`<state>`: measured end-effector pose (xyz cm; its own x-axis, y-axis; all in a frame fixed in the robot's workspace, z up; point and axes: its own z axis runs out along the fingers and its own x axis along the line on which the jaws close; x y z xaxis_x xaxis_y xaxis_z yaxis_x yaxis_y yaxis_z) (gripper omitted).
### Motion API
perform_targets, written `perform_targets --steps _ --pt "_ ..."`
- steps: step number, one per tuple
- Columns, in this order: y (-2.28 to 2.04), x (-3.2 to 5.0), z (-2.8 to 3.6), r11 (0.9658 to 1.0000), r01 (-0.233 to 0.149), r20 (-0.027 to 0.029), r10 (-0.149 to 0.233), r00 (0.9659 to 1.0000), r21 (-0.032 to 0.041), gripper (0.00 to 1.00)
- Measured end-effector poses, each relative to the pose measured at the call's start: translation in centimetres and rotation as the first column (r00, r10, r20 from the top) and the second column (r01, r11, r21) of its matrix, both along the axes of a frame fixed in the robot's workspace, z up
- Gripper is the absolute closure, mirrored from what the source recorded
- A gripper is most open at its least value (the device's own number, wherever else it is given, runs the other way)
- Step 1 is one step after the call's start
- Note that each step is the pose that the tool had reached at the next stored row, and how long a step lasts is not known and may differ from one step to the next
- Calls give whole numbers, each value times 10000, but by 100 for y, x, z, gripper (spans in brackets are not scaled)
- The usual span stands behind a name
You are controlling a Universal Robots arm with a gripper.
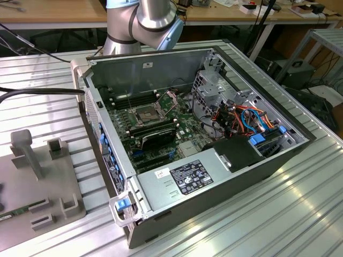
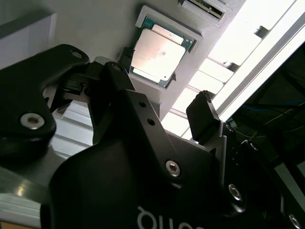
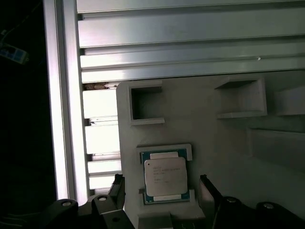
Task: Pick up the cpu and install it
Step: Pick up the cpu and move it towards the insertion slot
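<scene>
Gripper (image 3: 162, 185), jaws open, over the cpu (image 3: 164, 175) in a grey tray (image 3: 214, 133), body half out of frame

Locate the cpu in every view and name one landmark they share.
Second wrist view: cpu seated in a recess of the grey fixture plate.
First wrist view: cpu in that recess.
Exterior view: grey fixture plate at the exterior view's left, beside the computer case.
Shared landmark: grey fixture plate.
</scene>
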<state>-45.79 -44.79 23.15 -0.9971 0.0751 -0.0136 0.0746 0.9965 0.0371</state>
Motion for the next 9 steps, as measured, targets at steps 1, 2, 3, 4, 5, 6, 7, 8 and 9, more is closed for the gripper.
perform_targets --steps 1,2,3,4,5,6,7,8,9 --pt "0 0 -3 10000 0 0 0 10000 0 28" --pt "0 0 -5 10000 0 0 0 10000 0 28" --pt "0 0 -8 10000 0 0 0 10000 0 28" --pt "0 1 -14 10000 0 2 0 10000 1 28" --pt "1 4 -22 10000 1 3 -1 10000 2 28" --pt "0 8 -30 10000 0 2 0 10000 1 28" --pt "0 16 -42 10000 0 -1 0 10000 0 28" --pt "0 22 -51 10000 0 0 0 10000 1 28" --pt "0 27 -61 10000 0 1 0 10000 1 28"
